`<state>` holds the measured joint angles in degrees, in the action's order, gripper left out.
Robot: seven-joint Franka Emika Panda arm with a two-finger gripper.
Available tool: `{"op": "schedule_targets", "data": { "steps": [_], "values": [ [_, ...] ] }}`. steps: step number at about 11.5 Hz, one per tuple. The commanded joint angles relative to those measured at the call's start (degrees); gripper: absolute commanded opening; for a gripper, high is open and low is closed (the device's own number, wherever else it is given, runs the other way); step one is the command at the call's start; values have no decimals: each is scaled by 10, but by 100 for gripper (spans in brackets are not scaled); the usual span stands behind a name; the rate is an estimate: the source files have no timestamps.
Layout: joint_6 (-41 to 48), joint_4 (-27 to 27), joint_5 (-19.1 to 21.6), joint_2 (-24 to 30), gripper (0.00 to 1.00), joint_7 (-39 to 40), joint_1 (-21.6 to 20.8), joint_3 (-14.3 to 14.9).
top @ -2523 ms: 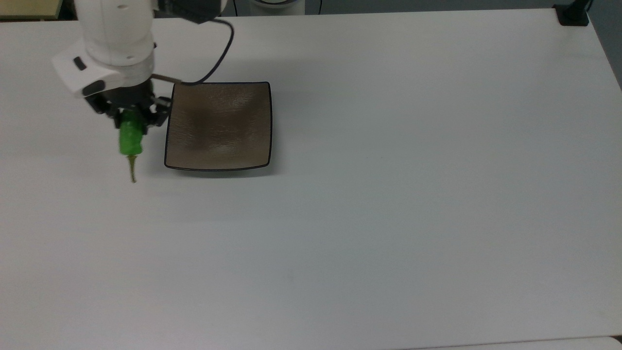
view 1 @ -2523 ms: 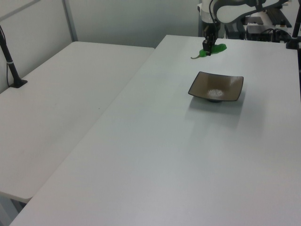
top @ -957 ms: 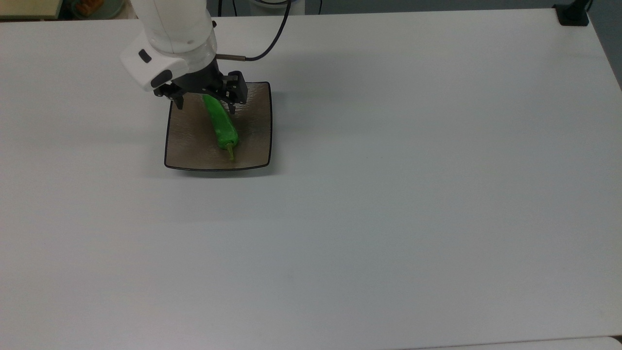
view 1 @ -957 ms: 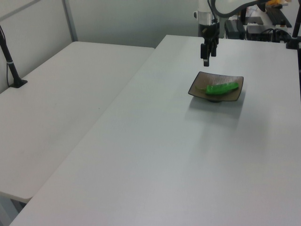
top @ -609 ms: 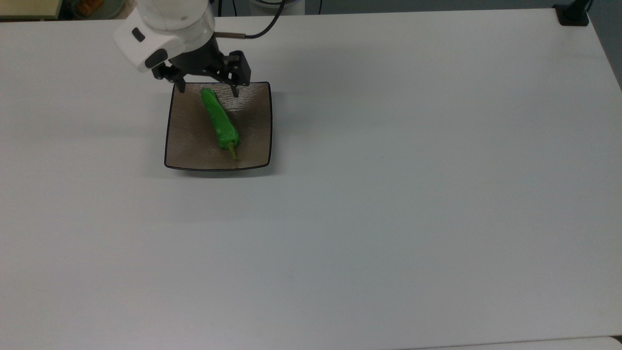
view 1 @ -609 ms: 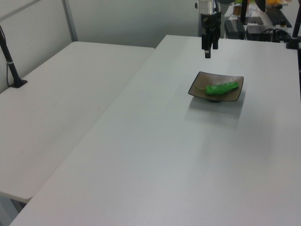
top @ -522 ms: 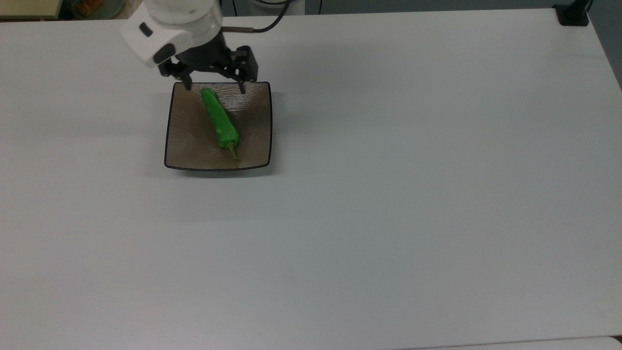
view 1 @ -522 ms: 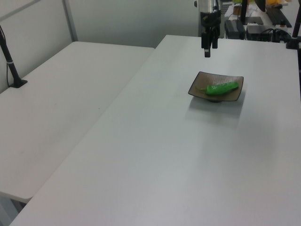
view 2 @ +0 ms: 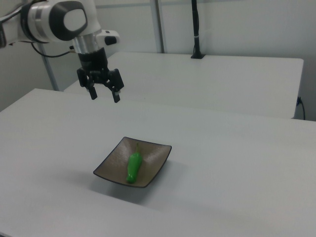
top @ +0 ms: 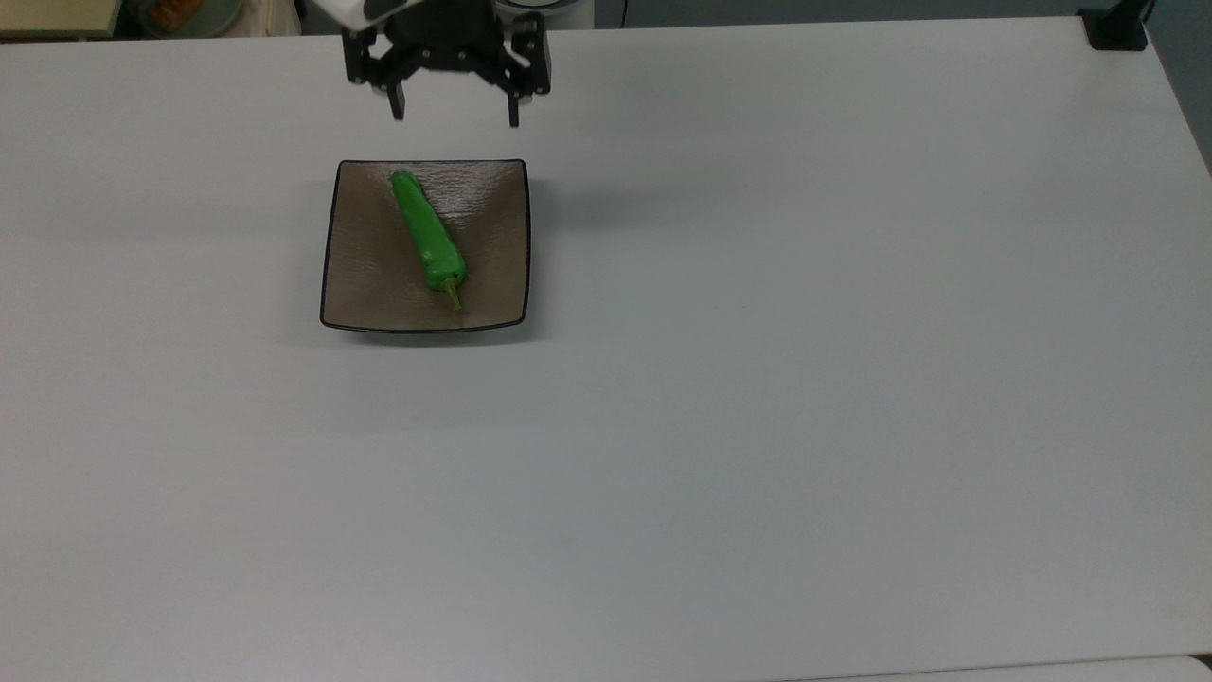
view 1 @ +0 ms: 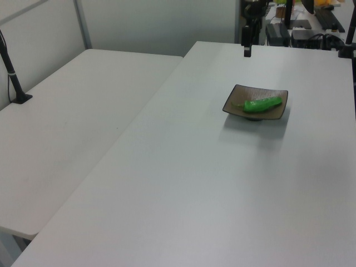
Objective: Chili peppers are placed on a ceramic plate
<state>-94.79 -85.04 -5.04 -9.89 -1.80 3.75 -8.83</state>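
A wrinkled green chili pepper (top: 428, 234) lies on the glossy square ceramic plate (top: 363, 277), jaws spread above.

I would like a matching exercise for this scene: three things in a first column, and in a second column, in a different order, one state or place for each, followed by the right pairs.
Column one:
1. chili pepper
2. ceramic plate
3. gripper

Column two:
a. open and holding nothing, raised above the table
b. lying on the brown square surface, stem toward the top view's bottom
c. resting directly on the white table

Right pairs: 1-b, 2-c, 3-a
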Motion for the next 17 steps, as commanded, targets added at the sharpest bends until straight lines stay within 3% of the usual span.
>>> {"op": "schedule_targets", "data": {
  "steps": [1,4,6,17],
  "values": [
    [3,-74,10,79,100,-7,-88,82],
    [-2,-100,13,97,100,-11,-97,83],
    [-20,-125,49,110,100,-11,-94,83],
    [-29,-118,50,100,100,-2,-71,81]
  ]
}}
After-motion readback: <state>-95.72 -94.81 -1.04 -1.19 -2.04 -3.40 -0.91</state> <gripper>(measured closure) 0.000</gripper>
